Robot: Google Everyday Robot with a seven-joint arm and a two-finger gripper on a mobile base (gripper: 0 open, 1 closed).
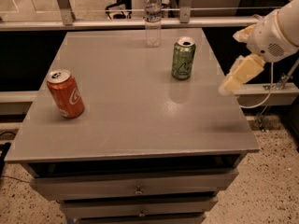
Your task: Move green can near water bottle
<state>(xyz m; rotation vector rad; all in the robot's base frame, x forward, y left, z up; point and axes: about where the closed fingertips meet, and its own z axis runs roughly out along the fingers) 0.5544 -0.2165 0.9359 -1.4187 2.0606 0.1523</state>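
The green can [183,59] stands untouched on the table [131,120], somewhat apart from the water bottle [153,17]; I judge the whole move is left. My hand [239,74] hangs off the right edge, empty; how open it is, I cannot tell.

Shiny metal green can [183,59]; plastic hand [230,84] beside table [140,125]

Green can [183,58]: upright, left of the gripper [230,84] at table's [131,111] right edge. Water bottle [153,17]: upright, clear, white-capped, farther back-left.
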